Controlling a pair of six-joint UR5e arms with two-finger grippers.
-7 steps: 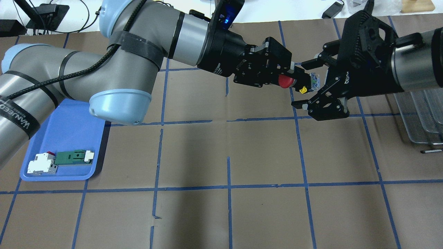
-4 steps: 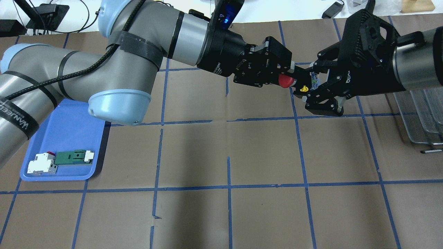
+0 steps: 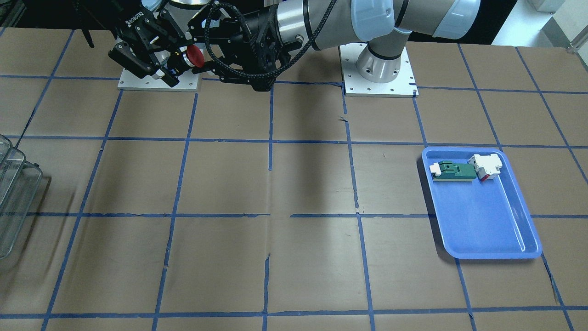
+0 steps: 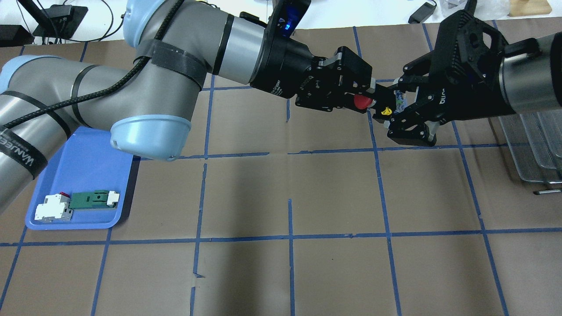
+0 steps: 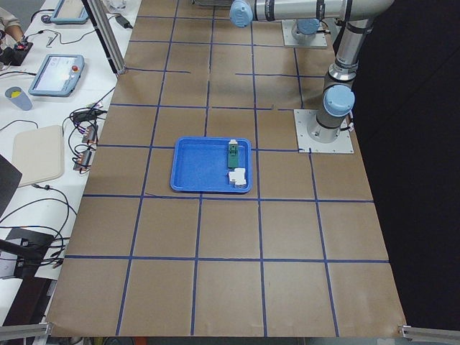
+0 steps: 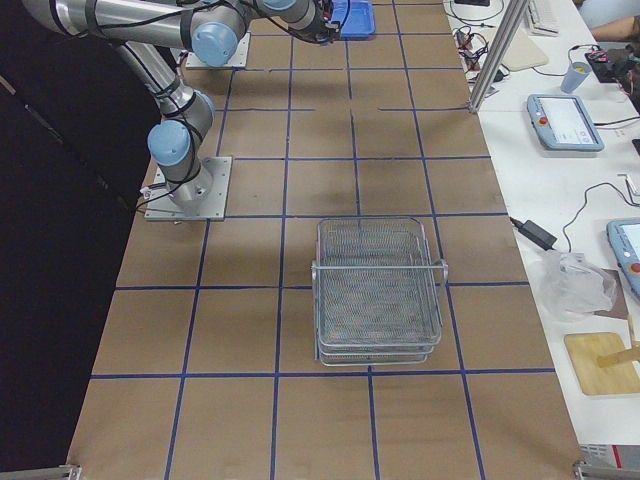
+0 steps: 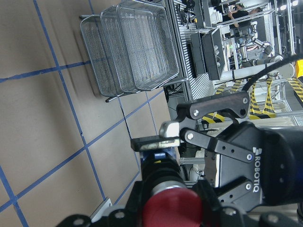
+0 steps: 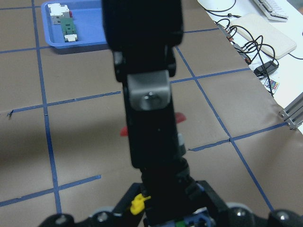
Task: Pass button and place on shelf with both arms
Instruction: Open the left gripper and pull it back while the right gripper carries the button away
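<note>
The button, with its red cap (image 4: 362, 102), hangs in the air between my two grippers over the far middle of the table. My left gripper (image 4: 371, 97) is starting to open around the button next to the cap. My right gripper (image 4: 392, 106) faces it from the right and is shut on the button's base end, where a yellow tab (image 4: 385, 112) shows. The front-facing view shows the red cap (image 3: 196, 57) between both hands. In the left wrist view the cap (image 7: 173, 211) fills the bottom. The wire shelf (image 4: 535, 145) stands at the right edge, apart from both arms.
A blue tray (image 4: 83, 166) at the left front holds a white block (image 4: 53, 207) and a green board (image 4: 90, 199). The shelf also shows in the exterior right view (image 6: 378, 290). Brown paper with blue tape lines covers the table (image 4: 290, 197).
My right gripper has closed its fingers onto the button's base, from wide open a second ago. My left gripper is starting to let go; both arms have barely moved.
</note>
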